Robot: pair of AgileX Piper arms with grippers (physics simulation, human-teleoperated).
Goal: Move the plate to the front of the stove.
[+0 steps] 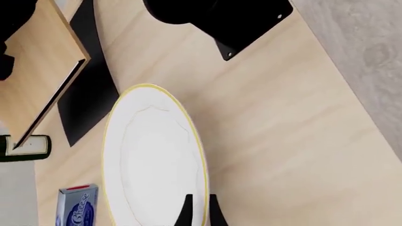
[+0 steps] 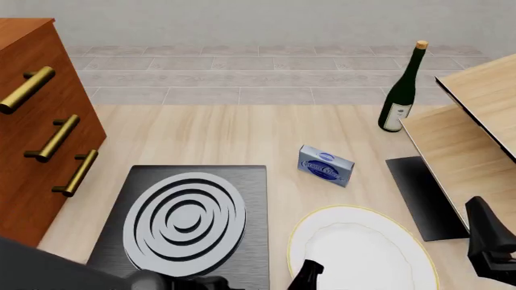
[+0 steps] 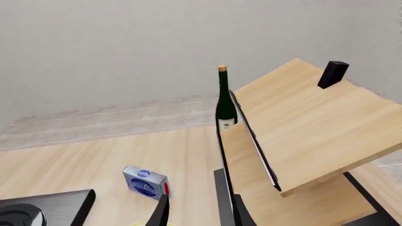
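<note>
**Op:** My L gripper (image 1: 199,209) is right at the plate (image 2: 363,254), near edge. Wrist cam shows two dark fingertips (image 1: 186,210) straddling the yellow rim, one over the white face, one just outside it. Looks pinched on the rim, though I can't see actual contact.

**Obs:** And the R gripper (image 3: 197,209)?

**Op:** Up off the tabletop (image 2: 226,133), fingers apart w/ nothing between them. It's pointed at the wooden shelf unit (image 3: 301,127) and the wine bottle (image 2: 400,90).

**Obs:** Plate vs stove (image 2: 190,220)?

**Op:** Plate lies flat on the table just R of the stove, near the front edge, not touching it. Dark mat (image 2: 423,196) is to the plate's R, under the shelf. Blue box (image 2: 325,165) sits behind the plate. Brown drawer cabinet (image 2: 40,121) far L.
</note>
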